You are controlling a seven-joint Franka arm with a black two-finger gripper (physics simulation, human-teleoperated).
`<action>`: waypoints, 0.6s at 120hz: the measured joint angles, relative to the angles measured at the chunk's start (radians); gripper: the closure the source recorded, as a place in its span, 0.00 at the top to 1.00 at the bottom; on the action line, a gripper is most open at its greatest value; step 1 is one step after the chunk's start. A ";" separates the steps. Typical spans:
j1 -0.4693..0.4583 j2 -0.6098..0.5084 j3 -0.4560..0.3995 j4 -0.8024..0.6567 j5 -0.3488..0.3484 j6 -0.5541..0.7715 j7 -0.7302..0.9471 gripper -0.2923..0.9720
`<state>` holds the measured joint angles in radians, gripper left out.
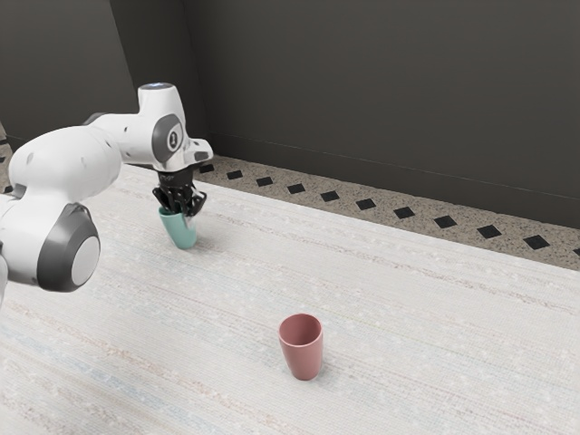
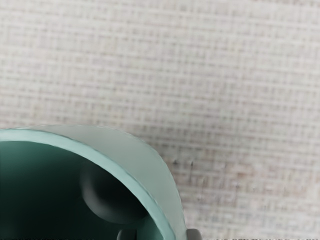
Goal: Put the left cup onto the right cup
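The gripper (image 1: 178, 207) pinches the teal cup (image 1: 180, 229) by one side of its rim, one finger (image 2: 107, 200) inside the wall and the other outside. The cup sits tilted toward the exterior view's left, well apart from the upright pink cup (image 1: 301, 345). With so narrow and off-centre a hold, I judge it could swing or slip in transit, or its tilted base could catch the pink rim and tip that cup. The tabletop (image 1: 408, 299) is pale and faintly woven-looking, and behind it lie a speckled floor with black diamond tiles (image 1: 399, 210) and dark grey walls (image 1: 381, 82).
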<state>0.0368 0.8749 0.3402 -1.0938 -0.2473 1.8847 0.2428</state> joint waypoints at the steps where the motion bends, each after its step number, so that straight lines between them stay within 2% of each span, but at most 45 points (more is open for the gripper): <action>1: 0.000 0.000 0.000 0.000 0.000 0.000 0.000 0.21; 28: 0.000 0.000 0.000 0.000 -0.003 -0.003 -0.001 0.17; 72: -0.006 -0.005 0.001 0.000 -0.004 -0.008 -0.006 0.15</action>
<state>0.0306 0.8698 0.3415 -1.0942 -0.2517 1.8768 0.2364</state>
